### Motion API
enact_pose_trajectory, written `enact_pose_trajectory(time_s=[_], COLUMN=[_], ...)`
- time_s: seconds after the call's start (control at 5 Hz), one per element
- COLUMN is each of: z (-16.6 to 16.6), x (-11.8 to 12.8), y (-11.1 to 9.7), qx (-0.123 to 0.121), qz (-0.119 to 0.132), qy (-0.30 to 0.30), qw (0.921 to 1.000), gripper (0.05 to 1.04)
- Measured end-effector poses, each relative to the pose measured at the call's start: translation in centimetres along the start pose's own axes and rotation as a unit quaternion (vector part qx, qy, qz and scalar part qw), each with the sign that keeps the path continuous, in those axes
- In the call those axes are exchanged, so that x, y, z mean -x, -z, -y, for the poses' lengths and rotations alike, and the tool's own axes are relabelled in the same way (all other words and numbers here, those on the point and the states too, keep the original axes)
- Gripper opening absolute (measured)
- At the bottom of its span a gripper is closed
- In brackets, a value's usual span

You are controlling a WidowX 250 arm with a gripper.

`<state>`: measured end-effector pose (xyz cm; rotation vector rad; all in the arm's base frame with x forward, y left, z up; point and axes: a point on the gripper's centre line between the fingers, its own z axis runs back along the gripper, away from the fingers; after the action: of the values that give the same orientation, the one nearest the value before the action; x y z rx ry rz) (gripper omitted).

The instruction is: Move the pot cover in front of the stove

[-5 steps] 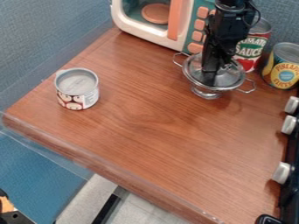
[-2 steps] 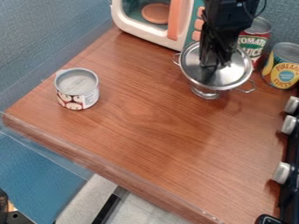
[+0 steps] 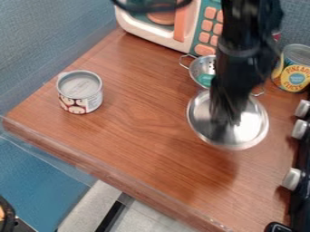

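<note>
As you look at the camera view, your arm (image 3: 245,31) comes in from the top edge, right of centre, and runs steeply down, so the hand (image 3: 230,118) hangs with its tip lowest and leaning slightly to the view's left. You have the hand closed on the middle of the pot cover (image 3: 255,129), though the exact grip point is hidden from you.

Directly beneath the hand, the pot cover spreads out around its tip on every side, raised over the bench (image 3: 133,158), with a soft dark shadow on the wood below. You can see it off to the view's left of the pale knobs (image 3: 293,179) on the stove (image 3: 299,195), and its upper edge overlaps your sight of the lower part of the metal colander (image 3: 196,71).

Because the pot cover is round, you have no long axis to read; its shiny outer face points up toward you and its rim runs around below. You cannot tell exactly how much it tilts. Toward the view's left, well apart from it, a small can (image 3: 80,93) stands upright.
</note>
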<state>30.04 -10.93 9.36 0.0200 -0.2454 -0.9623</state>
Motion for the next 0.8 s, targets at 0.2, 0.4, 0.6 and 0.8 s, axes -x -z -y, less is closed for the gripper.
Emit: enact_pose_trajectory(time_s=[0.2, 0.4, 0.6, 0.8], z=[1.8, 2.9, 3.7, 4.2], x=[0.4, 1.0, 1.1, 1.1], y=[2.3, 3.8, 4.5, 4.8], qx=[0.023, 0.038, 0.048, 0.055], qz=[-0.009, -0.017, -0.018, -0.006], qy=[0.032, 0.056, 0.069, 0.081], qw=[0.9992, 0.9976, 0.9963, 0.9952], gripper=[0.051, 0.051, 0.051, 0.05])
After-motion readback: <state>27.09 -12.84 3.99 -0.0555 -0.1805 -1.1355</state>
